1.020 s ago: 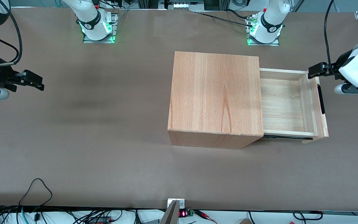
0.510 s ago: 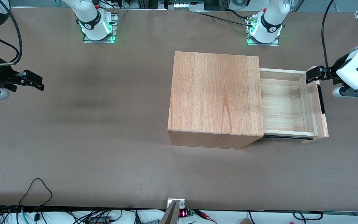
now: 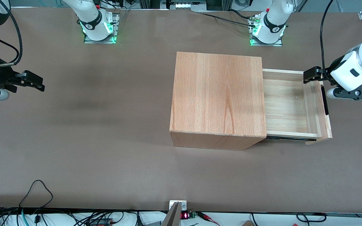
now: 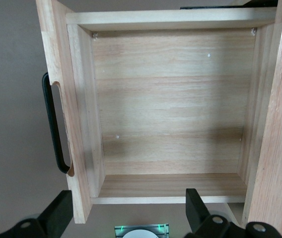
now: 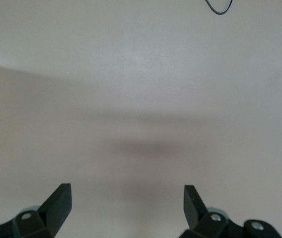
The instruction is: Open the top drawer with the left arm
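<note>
On the brown table (image 3: 105, 125), the claw (image 3: 309, 75) hovers spread above the top drawer (image 3: 291, 103).

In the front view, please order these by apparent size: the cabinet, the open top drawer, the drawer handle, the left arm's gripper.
1. cabinet
2. top drawer
3. and 4. handle and gripper, hanging open above the drawer's corner: they look alike, and the gripper is raised, so no ranking.

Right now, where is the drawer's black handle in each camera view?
Front view: handle on the drawer's front panel, just nearer the camera than the open gripper.
Left wrist view: handle outside the front panel.
Right wrist view: not in it.
Shared landmark: the drawer's pale floor.
</note>
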Motion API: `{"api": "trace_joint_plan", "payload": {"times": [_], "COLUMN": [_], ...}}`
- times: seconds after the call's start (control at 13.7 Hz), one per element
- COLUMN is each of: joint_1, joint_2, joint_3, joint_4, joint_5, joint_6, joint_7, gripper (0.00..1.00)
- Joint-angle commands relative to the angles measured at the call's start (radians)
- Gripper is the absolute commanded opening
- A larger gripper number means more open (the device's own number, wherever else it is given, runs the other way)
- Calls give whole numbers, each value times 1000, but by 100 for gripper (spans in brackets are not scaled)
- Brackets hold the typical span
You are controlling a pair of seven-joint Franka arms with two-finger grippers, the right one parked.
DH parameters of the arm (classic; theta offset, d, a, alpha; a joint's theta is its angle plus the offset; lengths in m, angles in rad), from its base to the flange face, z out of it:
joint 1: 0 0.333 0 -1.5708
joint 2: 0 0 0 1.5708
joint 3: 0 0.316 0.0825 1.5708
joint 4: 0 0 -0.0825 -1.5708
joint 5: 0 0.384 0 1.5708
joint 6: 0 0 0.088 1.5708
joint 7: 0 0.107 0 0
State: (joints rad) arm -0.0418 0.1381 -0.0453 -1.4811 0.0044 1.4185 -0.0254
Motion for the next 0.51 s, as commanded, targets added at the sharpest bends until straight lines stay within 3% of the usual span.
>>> {"api": "trace_joint_plan", "payload": {"times": [0.0, 0.44], "joint_1": [-10, -9], "joint_2": [18, 23], "joint_3": [-4, -4], "joint_4": [21, 24], "joint_5": [28, 28], "joint_6": [-24, -10], "joint_7": [-1, 2], "gripper": [100, 100]}}
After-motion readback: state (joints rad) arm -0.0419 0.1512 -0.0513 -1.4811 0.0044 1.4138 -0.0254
